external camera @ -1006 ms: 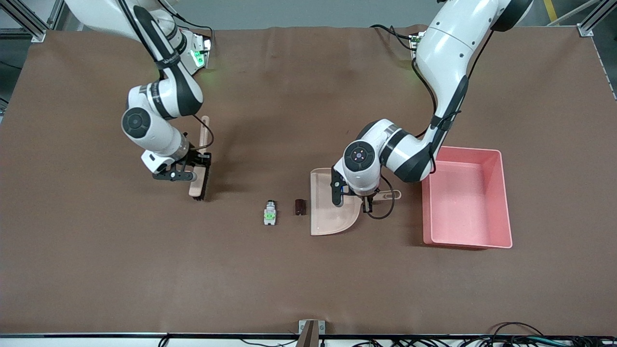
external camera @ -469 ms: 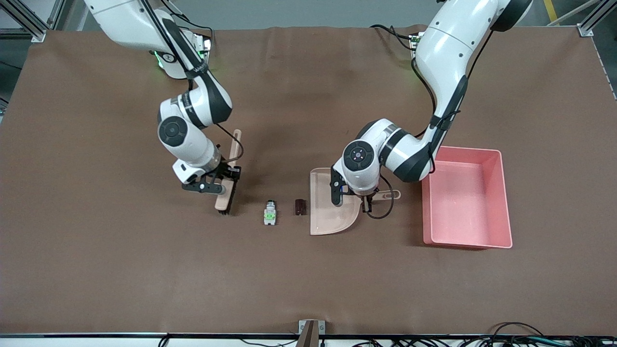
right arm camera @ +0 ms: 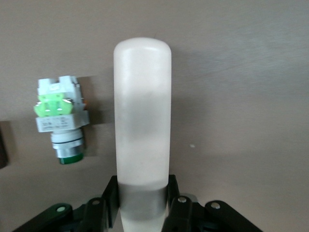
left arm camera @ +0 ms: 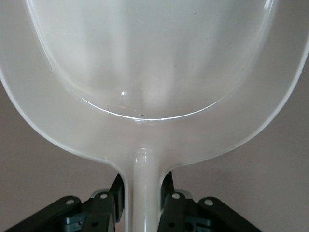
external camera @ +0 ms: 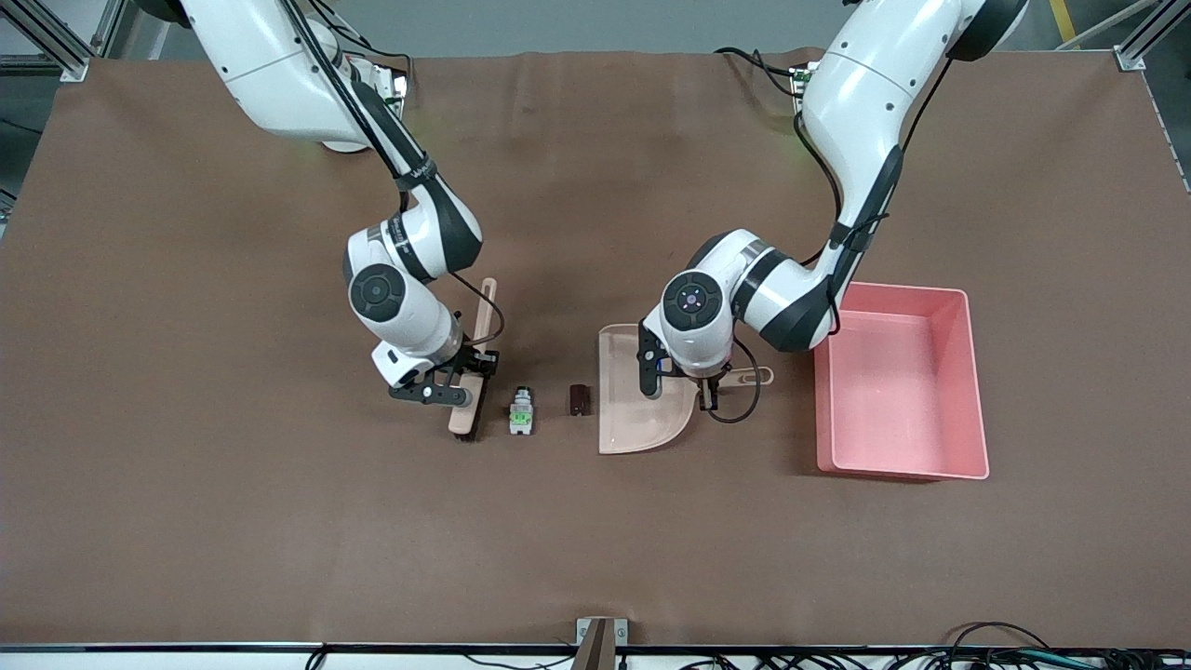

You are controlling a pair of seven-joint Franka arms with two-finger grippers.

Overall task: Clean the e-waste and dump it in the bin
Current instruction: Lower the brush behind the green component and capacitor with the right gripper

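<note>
My right tool [external camera: 462, 386], pinching the brush [external camera: 468, 400], has swung in beside the switch [external camera: 521, 411]; my left tool [external camera: 712, 389] pinches the dustpan [external camera: 633, 409] handle, ready for sweeping.

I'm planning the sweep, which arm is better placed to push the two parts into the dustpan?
Probably the right. Its claw grips the brush right beside the switch part, with the maroon cylinder next in line before the dustpan. The left claw holds the dustpan's handle.

two e-waste parts [external camera: 522, 410], one brush [external camera: 473, 391], one dustpan [external camera: 623, 409], one pink bin [external camera: 968, 391], two arms
</note>
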